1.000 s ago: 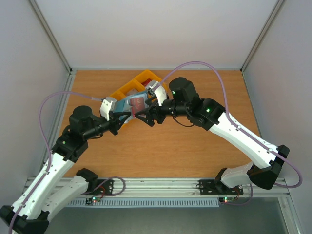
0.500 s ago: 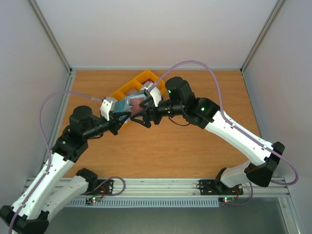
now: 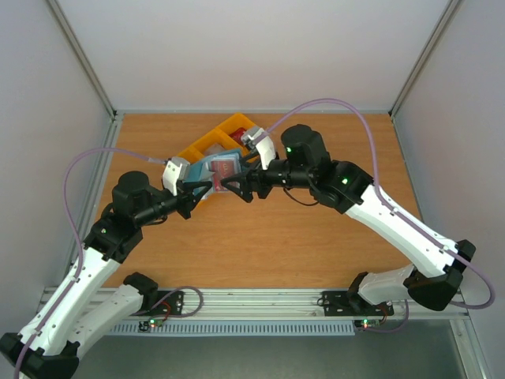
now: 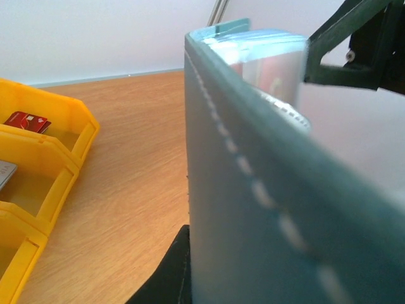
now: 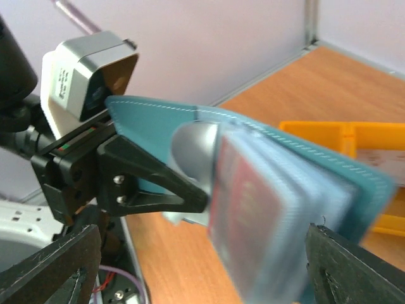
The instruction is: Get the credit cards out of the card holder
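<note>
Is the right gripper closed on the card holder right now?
No, the right wrist view shows the right gripper with its fingers spread wide, one on either side of the card holder.

The work surface is a table (image 3: 316,237) with an orange-brown wood-grain top. Three plain, pale grey-white walls enclose it: a back wall (image 3: 252,47), a left wall (image 3: 39,118) and a right wall (image 3: 465,142). A metal post stands at each back corner, one on the left (image 3: 83,55) and one on the right (image 3: 424,55). A thin metal strip (image 3: 252,111) lines the table's far edge. An aluminium rail (image 3: 260,298) runs along the near edge. Below it lies a grey surface (image 3: 276,359). Lighting is even and diffuse, and shadows are soft.
</note>
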